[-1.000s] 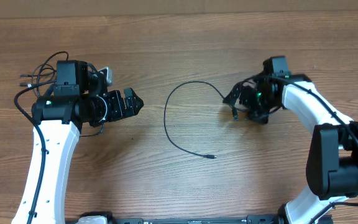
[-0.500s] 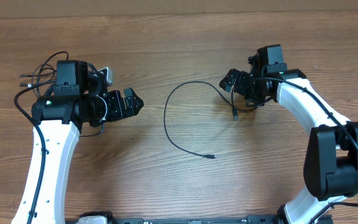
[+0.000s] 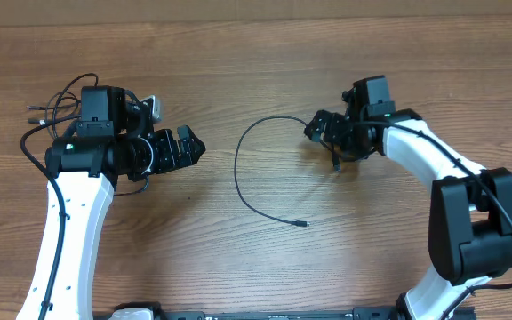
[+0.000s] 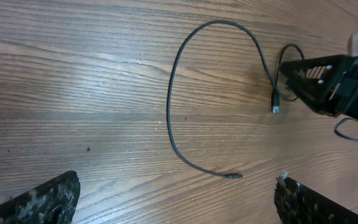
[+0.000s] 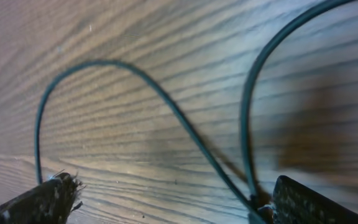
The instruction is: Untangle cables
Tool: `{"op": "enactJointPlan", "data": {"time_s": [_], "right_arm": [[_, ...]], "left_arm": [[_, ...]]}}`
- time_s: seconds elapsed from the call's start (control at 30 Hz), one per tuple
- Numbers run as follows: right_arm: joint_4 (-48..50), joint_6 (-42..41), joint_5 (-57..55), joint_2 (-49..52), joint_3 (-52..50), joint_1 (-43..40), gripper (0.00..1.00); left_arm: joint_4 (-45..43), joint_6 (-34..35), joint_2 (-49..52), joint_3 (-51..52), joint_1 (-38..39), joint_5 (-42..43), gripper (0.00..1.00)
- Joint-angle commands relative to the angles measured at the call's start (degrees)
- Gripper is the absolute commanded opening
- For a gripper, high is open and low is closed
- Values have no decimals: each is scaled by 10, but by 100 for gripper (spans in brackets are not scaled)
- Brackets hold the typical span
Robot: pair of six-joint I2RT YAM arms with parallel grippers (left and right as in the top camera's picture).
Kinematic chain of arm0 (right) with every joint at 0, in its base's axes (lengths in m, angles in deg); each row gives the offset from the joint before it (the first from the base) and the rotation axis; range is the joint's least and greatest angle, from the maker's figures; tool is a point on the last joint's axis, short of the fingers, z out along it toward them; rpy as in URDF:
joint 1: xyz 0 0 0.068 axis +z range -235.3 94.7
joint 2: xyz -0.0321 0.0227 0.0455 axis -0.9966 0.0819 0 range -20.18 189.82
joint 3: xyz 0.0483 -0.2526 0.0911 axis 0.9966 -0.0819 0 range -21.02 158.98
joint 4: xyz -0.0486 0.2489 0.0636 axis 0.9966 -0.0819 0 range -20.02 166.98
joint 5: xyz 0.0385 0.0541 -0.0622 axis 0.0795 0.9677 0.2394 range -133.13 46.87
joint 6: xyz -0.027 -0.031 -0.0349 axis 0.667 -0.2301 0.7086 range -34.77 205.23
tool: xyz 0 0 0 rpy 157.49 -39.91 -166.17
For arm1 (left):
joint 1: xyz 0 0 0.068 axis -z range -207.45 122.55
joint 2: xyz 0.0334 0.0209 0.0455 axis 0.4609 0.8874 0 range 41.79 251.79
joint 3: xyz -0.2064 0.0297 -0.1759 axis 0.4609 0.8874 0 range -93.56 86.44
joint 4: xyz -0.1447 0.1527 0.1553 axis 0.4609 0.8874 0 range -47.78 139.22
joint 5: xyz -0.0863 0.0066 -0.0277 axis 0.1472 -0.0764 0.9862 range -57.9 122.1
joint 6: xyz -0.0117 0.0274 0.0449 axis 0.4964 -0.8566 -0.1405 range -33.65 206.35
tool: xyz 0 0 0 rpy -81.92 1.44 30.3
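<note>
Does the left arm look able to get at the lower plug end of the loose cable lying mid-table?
Probably yes. The left gripper is open and faces the cable; only bare table lies between it and the lower plug. The right gripper sits at the cable's other end, clear of that path.

Brown wood-grain table (image 3: 256, 267) under even, soft light.

This looks like a robotics lab or test bench. A wood-grain worktop (image 3: 265, 267) carries a loose black cable, a white-and-black left arm (image 3: 65, 222) and a matching right arm (image 3: 425, 151), both rising from its near edge, with cameras on their wrists.
</note>
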Motion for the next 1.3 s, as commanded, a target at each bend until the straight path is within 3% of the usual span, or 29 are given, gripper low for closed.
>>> {"op": "enactJointPlan", "data": {"time_s": [0.0,0.37,0.7,1.13,1.27], "right_arm": [[11,-12,-2,7,-22,18,100],[-65,-47,73,7,-28,56,100],[-132,-51,74,7,-28,148,100],[-134,-122,82,7,-28,266,100],[-133,-114,168,6,-23,265,100]], "left_arm": [[-1,4,3,-1,1,5,99],[-1,4,3,-1,1,5,100],[-1,4,3,-1,1,5,100],[-1,4,3,-1,1,5,99],[-1,4,3,-1,1,5,100]]}}
